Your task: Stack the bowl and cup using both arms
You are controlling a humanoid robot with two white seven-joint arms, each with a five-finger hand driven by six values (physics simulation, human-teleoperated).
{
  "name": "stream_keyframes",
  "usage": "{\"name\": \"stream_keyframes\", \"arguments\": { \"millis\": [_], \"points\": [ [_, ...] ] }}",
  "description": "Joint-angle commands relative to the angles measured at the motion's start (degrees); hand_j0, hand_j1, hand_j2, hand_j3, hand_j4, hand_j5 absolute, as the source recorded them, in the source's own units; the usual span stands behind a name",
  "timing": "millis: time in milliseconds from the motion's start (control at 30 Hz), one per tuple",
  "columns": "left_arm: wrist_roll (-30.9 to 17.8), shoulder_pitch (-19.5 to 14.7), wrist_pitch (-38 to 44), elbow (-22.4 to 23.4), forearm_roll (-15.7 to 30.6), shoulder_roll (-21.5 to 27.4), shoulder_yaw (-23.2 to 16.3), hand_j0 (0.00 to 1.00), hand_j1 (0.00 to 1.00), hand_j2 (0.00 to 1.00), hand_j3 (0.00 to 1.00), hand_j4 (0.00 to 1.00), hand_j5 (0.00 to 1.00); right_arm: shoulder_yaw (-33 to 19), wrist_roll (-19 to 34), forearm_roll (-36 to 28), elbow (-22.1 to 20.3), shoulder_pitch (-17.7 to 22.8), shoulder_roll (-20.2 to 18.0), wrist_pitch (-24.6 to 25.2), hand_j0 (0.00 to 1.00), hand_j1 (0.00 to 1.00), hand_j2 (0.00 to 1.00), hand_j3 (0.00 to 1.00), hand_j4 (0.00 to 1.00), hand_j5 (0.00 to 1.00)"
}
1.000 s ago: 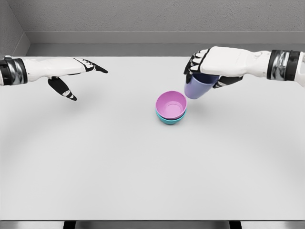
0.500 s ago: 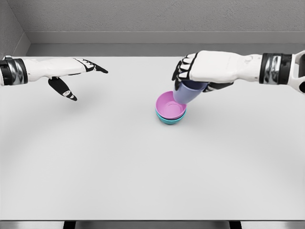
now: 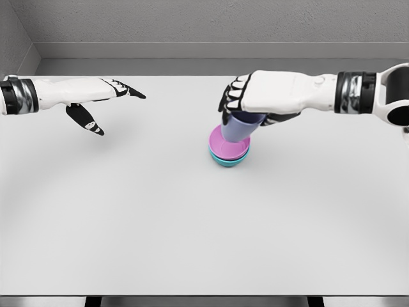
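A pink bowl [image 3: 225,149] sits nested in a teal bowl [image 3: 225,162] near the table's middle. My right hand [image 3: 246,105] is shut on a lavender cup [image 3: 238,129], gripping it from above by its upper part. The cup is tilted and hangs right over the pink bowl, its base inside the bowl's opening; whether it touches the bowl I cannot tell. My left hand [image 3: 102,102] hovers at the far left, open, with fingers stretched out and the thumb pointing down, holding nothing.
The white table [image 3: 192,224] spreads wide in front of the bowls. A grey wall and ledge [image 3: 192,61] run along the table's far edge.
My right hand carried the lavender cup leftward and down, from beside the bowls to directly over the pink bowl. The left arm stayed in place.
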Motion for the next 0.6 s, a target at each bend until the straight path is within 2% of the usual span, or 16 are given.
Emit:
{"name": "stream_keyframes", "arguments": {
  "millis": [0,567],
  "points": [
    [0.0,0.1,0.2,0.0,0.4,0.0,0.1,1.0,1.0,1.0,1.0,1.0,1.0,0.4,0.0,-0.4,0.0,0.0,0.5,0.2,0.49,0.49,0.49,0.49,0.49,0.49],
    [0.0,0.1,0.2,0.0,0.4,-0.1,-0.3,1.0,1.0,1.0,1.0,1.0,1.0,1.3,0.0,-0.3,1.3,-0.4,1.2,0.2,0.49,0.49,0.49,0.49,0.49,0.49]
  ]
}}
